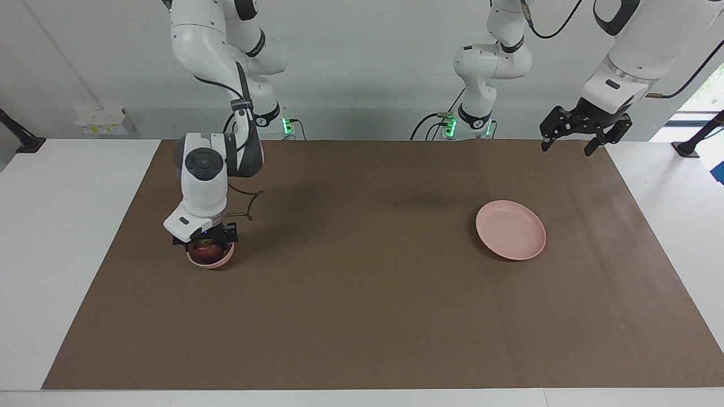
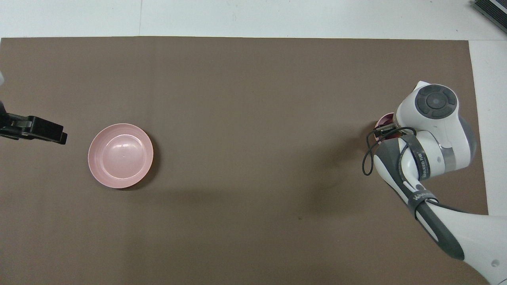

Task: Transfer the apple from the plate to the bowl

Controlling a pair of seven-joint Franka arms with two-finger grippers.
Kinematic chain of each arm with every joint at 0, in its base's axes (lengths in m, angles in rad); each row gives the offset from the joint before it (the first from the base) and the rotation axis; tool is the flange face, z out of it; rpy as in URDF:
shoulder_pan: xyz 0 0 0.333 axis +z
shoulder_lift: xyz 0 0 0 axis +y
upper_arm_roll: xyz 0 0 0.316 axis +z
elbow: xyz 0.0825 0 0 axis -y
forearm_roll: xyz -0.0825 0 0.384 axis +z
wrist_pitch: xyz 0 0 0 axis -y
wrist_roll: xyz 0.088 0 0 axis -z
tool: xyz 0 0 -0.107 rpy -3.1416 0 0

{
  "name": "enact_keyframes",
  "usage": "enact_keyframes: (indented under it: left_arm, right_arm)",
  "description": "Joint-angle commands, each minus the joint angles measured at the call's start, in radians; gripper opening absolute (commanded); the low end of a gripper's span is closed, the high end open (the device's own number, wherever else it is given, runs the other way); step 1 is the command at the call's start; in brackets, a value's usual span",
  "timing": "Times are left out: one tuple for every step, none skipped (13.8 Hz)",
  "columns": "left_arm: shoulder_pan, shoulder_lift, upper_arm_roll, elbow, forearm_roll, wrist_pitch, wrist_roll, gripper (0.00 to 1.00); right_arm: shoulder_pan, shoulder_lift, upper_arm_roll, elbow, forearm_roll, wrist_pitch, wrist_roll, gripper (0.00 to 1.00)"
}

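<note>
The dark red apple lies in the small pink bowl near the right arm's end of the table. My right gripper hangs at a slight tilt just over it, open, a finger on each side of the apple's top. In the overhead view the right arm covers all but a sliver of the bowl. The wide pink plate sits bare toward the left arm's end. My left gripper is raised high and open, holding nothing, off to the side of the plate.
A brown mat covers the table, with white tabletop at both ends. Nothing else stands on the mat.
</note>
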Motion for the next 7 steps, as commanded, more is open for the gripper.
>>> enact_keyframes:
  left_arm:
    - [0.007, -0.019, -0.003, -0.009, 0.009, -0.074, 0.010, 1.00]
    - [0.006, -0.019, -0.003, -0.009, 0.009, -0.073, 0.010, 1.00]
    - [0.007, -0.019, -0.003, -0.008, 0.009, -0.071, 0.010, 1.00]
    - [0.007, -0.019, -0.003, -0.008, 0.009, -0.073, 0.012, 1.00]
    - [0.009, -0.019, -0.002, -0.008, 0.009, -0.071, 0.012, 1.00]
    - [0.007, -0.019, -0.003, -0.008, 0.009, -0.071, 0.012, 1.00]
    - [0.007, -0.019, -0.003, -0.008, 0.009, -0.071, 0.012, 1.00]
  right_arm:
    - [-0.007, -0.053, 0.011, 0.006, 0.038, -0.038, 0.020, 1.00]
    - [-0.004, -0.082, 0.011, 0.015, 0.095, -0.063, 0.016, 1.00]
    - [-0.001, -0.108, 0.011, 0.030, 0.138, -0.100, 0.013, 1.00]
    - [0.001, -0.131, 0.012, 0.055, 0.178, -0.145, 0.010, 1.00]
    - [0.002, -0.149, 0.012, 0.084, 0.220, -0.202, 0.007, 1.00]
    - [0.004, -0.169, 0.012, 0.119, 0.269, -0.266, -0.003, 1.00]
    - [0.004, -0.192, 0.012, 0.150, 0.314, -0.329, -0.016, 1.00]
